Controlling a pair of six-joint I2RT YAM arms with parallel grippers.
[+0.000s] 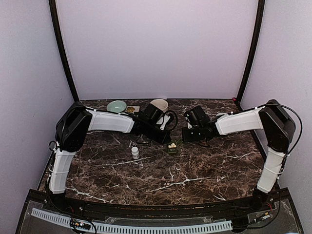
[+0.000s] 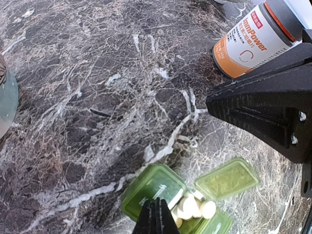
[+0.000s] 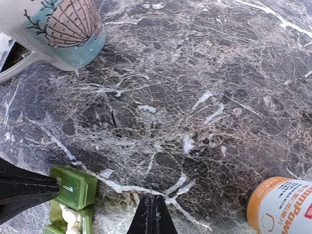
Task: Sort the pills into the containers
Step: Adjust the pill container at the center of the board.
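The container, a small green pill box, lies on the marble with one lid flipped open. White pills fill the uncovered compartment. My left gripper is shut and empty, its tips just above the box's closed compartment. From above, the box sits at mid-table between both grippers. My right gripper is shut too, holding nothing, over bare marble to the right of the box. In the right wrist view a few pills show beside the left gripper's dark finger.
An orange-labelled pill bottle lies close beside the right gripper. A cream mug with a shell pattern and a pale green bowl stand at the back. A small white bottle stands left of the box.
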